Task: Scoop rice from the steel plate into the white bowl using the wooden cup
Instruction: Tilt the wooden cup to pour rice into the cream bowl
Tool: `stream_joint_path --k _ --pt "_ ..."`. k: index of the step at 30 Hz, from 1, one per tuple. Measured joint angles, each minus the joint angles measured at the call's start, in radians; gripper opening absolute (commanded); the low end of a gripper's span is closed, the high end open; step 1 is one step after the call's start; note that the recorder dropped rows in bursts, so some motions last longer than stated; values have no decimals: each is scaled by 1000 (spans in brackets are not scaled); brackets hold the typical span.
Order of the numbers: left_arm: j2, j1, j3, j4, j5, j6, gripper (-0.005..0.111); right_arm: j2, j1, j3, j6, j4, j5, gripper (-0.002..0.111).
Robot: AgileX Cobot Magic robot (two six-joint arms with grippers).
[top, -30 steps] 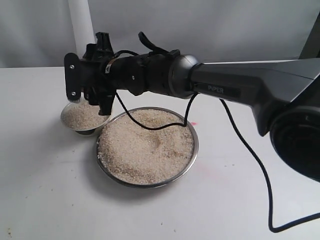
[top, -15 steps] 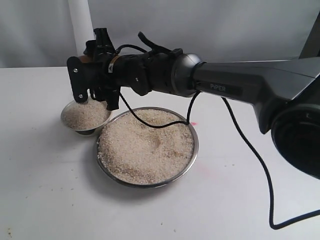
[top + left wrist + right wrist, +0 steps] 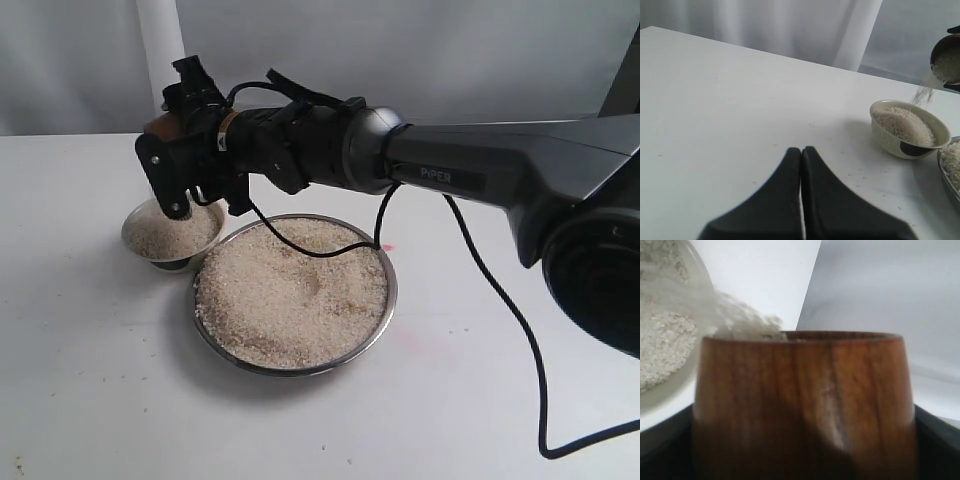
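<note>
My right end effector (image 3: 200, 185) is clamped around the wooden cup (image 3: 805, 400), tilted above the white bowl (image 3: 890, 145). The bowl stands on the surface (image 3: 100, 380) just left of the steel plate (image 3: 392, 290) and a little farther back, while my left end effector (image 3: 801, 165) hangs closed and empty, well off to the left. A stream of rice (image 3: 922, 95) falls from the cup onto a mound inside the bowl, below its rim, and tipping too sharply or drifting sideways could send the stream past the rim altogether.
</note>
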Motion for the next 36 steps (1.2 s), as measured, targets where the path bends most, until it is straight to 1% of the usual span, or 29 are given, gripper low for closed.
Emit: stream_joint_path --k 23,33,36 --pt "0 0 0 0 0 0 0 0 0 0 -112 -143 -10 0" --pt "0 0 0 0 0 0 0 0 0 0 -197 -170 -18 0" --pt "0 0 0 0 0 0 0 0 0 0 -249 -176 -28 0"
